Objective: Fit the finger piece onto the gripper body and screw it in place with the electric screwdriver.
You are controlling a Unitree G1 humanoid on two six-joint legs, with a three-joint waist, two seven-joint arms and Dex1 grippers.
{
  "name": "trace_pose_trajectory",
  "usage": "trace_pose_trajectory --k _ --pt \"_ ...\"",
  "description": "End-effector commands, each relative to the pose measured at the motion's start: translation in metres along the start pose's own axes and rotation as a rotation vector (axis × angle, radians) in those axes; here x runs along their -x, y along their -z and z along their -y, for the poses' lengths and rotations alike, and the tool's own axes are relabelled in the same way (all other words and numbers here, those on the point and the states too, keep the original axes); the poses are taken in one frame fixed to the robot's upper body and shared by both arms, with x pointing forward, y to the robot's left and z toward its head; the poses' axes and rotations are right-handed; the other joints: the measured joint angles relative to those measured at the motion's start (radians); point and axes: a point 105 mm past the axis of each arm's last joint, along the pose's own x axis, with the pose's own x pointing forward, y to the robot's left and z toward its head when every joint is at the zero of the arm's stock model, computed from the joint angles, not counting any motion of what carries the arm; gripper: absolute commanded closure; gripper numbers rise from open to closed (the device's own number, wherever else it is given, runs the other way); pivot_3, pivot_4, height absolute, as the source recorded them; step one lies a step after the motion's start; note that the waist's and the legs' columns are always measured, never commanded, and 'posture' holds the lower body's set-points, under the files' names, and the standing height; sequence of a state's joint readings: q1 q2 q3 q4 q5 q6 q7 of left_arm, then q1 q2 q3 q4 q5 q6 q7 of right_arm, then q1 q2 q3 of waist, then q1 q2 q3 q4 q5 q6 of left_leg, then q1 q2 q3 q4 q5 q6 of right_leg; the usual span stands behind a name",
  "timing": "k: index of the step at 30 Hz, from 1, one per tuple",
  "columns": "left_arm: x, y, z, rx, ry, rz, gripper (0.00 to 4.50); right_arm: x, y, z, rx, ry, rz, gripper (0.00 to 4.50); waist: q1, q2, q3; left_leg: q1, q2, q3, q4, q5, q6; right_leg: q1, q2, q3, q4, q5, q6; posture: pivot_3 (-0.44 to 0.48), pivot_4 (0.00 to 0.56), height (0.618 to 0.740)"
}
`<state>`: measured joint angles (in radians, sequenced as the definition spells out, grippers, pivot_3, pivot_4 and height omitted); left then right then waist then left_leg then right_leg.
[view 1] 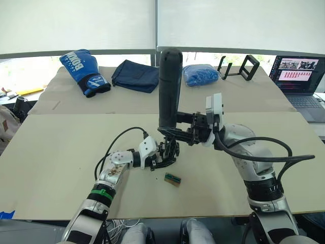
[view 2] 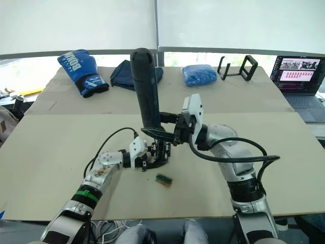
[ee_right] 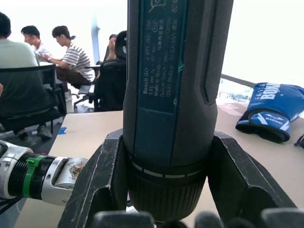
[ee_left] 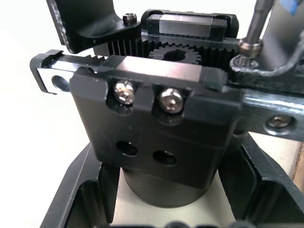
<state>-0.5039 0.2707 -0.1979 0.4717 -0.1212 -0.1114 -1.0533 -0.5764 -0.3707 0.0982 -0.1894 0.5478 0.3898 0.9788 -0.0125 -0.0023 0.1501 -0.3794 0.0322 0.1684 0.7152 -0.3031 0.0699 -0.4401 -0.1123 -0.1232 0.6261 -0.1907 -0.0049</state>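
Note:
My left gripper (view 1: 165,158) is shut on the gripper body (view 1: 167,151), its fingers (ee_left: 78,190) on either side of the round base (ee_left: 164,190) on the table. The body's silvery screws (ee_left: 170,99), toothed rack and one mounted black finger (ee_left: 85,23) show close up. My right gripper (view 1: 175,133) is shut on the electric screwdriver (view 1: 170,86), held upright above the body. Its thin metal bit (ee_left: 256,23) comes down onto a screw (ee_left: 244,61) in a black part (ee_left: 270,80) on the body's side, apparently the finger piece.
A small green-and-brown block (view 1: 172,179) lies just in front of the body. At the table's back are a blue boxing glove (view 1: 84,71), a dark cloth (view 1: 135,75), a blue bundle (view 1: 200,73), a black stand (view 1: 244,66) and a laptop (view 1: 299,76). Seated people (ee_right: 47,52) are beyond.

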Motion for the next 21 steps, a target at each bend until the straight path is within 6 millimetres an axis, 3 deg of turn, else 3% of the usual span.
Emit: trace_pose_trajectory --k 1,14,21 --pt "-0.002 -0.001 0.003 -0.001 0.009 0.012 2.14 0.003 0.026 -0.002 -0.051 0.012 -0.088 2.56 0.0 0.0 0.0 0.0 0.0 0.0 0.0 0.0 0.0 0.0 0.0 0.0 0.0 0.0 0.0 0.0 0.15 0.74" --pt "-0.003 -0.001 0.003 0.006 0.008 0.012 2.14 0.002 0.047 -0.001 -0.095 0.047 -0.179 2.56 0.0 0.0 -0.002 0.002 0.0 0.0 0.0 0.0 0.0 0.001 -0.001 0.001 0.0 0.0 0.0 0.0 0.15 0.74" --pt "-0.003 0.0 0.004 0.012 0.009 0.012 2.14 0.002 0.048 -0.002 -0.091 0.048 -0.187 2.56 0.0 -0.001 -0.004 0.003 0.001 -0.001 0.0 0.0 0.0 0.002 -0.001 0.001 0.0 0.0 0.0 0.0 0.15 0.74"
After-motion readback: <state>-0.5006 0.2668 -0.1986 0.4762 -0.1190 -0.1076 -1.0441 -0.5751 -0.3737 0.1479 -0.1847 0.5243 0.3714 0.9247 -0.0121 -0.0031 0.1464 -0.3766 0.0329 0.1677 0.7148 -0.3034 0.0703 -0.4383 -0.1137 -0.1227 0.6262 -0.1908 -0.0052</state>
